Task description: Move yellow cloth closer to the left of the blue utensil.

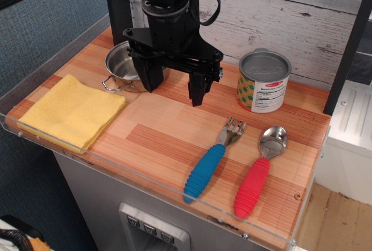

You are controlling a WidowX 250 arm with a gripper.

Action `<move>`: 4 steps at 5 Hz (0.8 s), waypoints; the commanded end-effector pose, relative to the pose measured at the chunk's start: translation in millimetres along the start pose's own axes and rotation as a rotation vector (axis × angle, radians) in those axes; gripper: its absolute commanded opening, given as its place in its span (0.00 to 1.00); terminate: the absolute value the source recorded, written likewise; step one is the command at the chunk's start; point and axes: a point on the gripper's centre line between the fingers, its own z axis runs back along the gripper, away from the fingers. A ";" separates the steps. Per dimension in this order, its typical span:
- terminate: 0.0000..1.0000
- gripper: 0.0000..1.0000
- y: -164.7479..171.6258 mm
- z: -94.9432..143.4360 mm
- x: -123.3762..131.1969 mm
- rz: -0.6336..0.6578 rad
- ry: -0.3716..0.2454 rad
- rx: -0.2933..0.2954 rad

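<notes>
The yellow cloth point(72, 111) lies folded flat at the left end of the wooden tabletop, near the front edge. The blue utensil point(210, 162), a fork with a ribbed blue handle, lies at the front right, tines pointing away. My gripper point(173, 91) hangs over the middle back of the table, between the cloth and the fork. Its two black fingers point(197, 93) stand wide apart and hold nothing. It is above the wood, well to the right of the cloth.
A steel pot point(124, 65) stands behind the gripper at the back left, partly hidden by it. A tin can point(263, 81) stands at the back right. A red-handled spoon point(260, 171) lies right of the fork. A clear plastic rim point(151, 190) edges the table front.
</notes>
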 end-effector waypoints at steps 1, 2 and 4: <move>0.00 1.00 0.0 0.0 0.0 0.000 0.000 0.000; 0.00 1.00 15.7 -11.4 -6.8 0.013 0.020 -0.033; 0.00 1.00 53.6 -22.1 -25.1 0.000 0.037 0.027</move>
